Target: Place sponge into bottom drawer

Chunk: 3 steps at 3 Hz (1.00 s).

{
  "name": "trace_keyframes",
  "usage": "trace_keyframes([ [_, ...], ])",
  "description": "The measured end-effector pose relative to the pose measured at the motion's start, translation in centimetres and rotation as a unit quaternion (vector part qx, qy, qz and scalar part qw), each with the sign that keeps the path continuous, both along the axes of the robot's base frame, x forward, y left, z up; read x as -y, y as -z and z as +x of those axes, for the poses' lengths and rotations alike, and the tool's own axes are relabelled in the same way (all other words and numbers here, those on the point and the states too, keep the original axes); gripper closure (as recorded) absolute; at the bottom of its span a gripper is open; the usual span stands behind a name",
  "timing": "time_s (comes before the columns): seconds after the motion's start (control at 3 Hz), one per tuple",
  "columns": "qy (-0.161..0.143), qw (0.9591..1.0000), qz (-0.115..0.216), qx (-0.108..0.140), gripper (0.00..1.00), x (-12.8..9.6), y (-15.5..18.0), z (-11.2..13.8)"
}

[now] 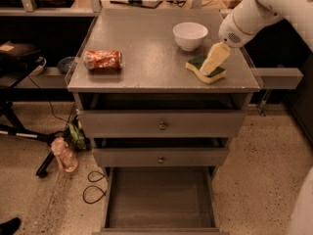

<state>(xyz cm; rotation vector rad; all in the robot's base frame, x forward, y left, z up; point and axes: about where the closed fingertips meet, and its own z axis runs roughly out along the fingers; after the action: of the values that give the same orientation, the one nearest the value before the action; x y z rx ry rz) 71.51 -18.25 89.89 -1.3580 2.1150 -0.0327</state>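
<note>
Gripper (213,62) is reaching in from the right, tip at the sponge's (196,65) green top. Can't tell whether it's clamping anything. Sponge is lying flat on the cabinet top (146,45) near the right edge, just in front of the bowl (190,35). Bottom drawer (159,197) is standing pulled out. Can (102,60) is lying far left, well apart.

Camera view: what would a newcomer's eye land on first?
The white arm reaches in from the upper right, its gripper at the sponge near the cabinet top's right edge. Below, the bottom drawer stands pulled open. A red can lies on the left.
</note>
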Motion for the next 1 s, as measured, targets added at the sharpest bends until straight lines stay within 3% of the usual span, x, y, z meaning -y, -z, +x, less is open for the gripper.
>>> trace_keyframes([
  [1.0,-0.006,0.9998,0.017,0.004,0.00,1.0,0.6,0.2],
])
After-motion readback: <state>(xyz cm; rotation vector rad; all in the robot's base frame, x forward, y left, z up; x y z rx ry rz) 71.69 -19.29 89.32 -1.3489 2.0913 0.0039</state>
